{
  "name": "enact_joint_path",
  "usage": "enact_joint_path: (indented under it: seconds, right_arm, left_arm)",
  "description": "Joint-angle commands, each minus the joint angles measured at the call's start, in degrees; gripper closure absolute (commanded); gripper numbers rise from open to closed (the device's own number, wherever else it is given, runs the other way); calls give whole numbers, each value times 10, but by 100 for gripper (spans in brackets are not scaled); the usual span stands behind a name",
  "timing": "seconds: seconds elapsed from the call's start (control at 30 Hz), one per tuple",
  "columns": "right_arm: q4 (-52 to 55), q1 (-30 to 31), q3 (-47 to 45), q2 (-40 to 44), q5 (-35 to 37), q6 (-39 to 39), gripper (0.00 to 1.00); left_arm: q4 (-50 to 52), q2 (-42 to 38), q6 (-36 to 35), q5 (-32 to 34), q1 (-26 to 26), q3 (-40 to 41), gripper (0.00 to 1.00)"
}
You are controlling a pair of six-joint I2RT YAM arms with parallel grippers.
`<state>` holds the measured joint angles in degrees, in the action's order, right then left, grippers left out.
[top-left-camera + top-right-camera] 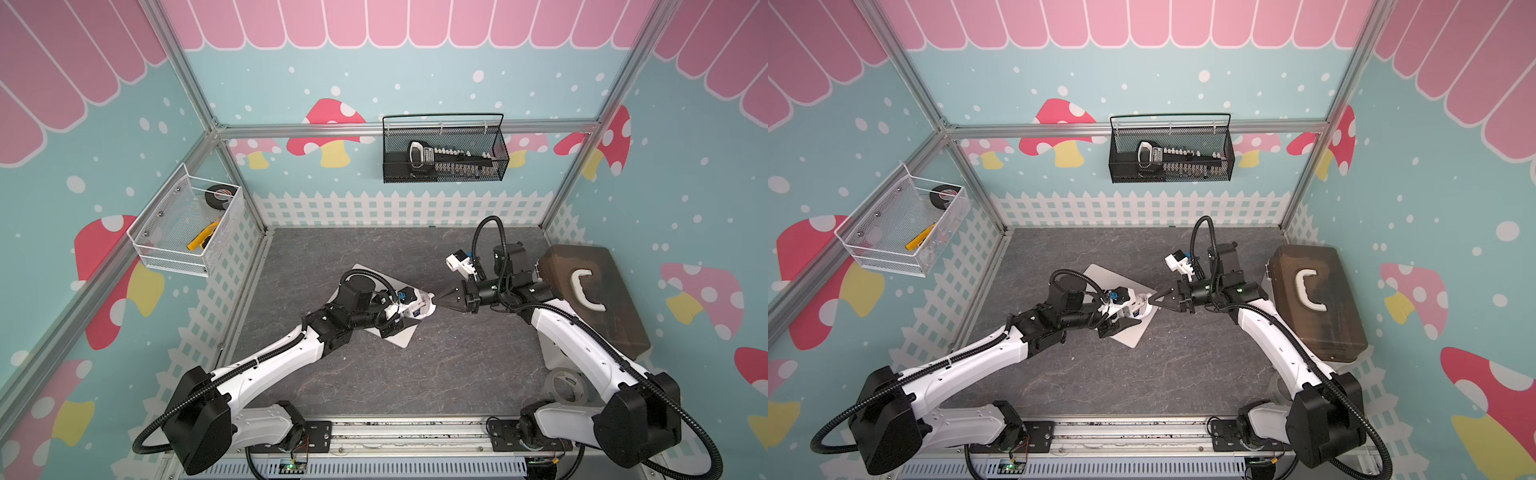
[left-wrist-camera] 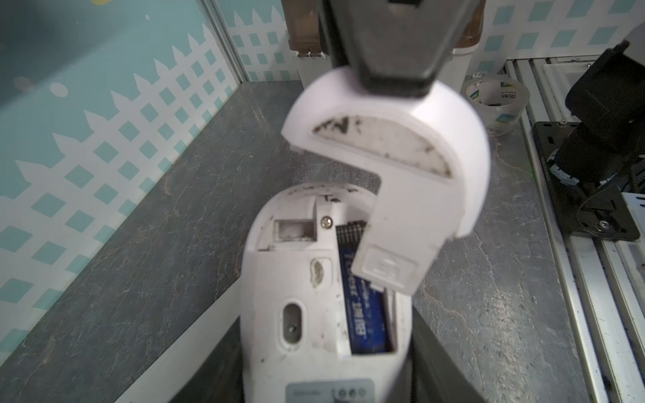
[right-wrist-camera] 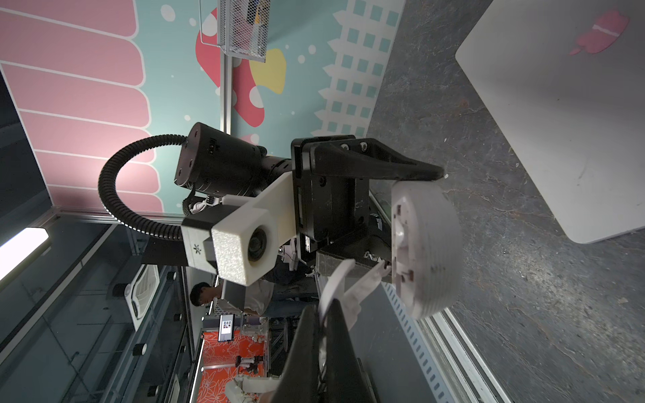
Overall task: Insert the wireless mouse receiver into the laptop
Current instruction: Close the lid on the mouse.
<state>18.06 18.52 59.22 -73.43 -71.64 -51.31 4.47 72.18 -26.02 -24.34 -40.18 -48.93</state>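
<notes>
Mushroom-print teal walls, grey stone-look floor.

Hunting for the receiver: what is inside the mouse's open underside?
A blue battery lies in the mouse; beside it, a small rectangular slot holds something pale, possibly the receiver. The cover, pinched by the right gripper, hides part of the battery bay.

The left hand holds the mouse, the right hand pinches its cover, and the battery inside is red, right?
Not red: the battery is blue, as the left wrist view shows. The left hand holds the mouse, the right hand its cover.
</notes>
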Motion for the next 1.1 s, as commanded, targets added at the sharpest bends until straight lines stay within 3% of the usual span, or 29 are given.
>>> enact_joint_path:
  seconds: [0.0,0.6,0.9,1.07]
  right_arm:
    - [-1,4,5,-2,-5,0,98]
    - [41,4,21,-34,10,36,94]
    - [76,4,28,-33,21,61,89]
    - [82,4,34,-33,24,64,79]
  left_arm:
    - [1,-1,-17,-23,4,-23,73]
    - [33,-30,-34,-60,4,-23,71]
    - [28,-26,-29,-58,4,-24,71]
    - [28,-25,-25,-61,3,-23,71]
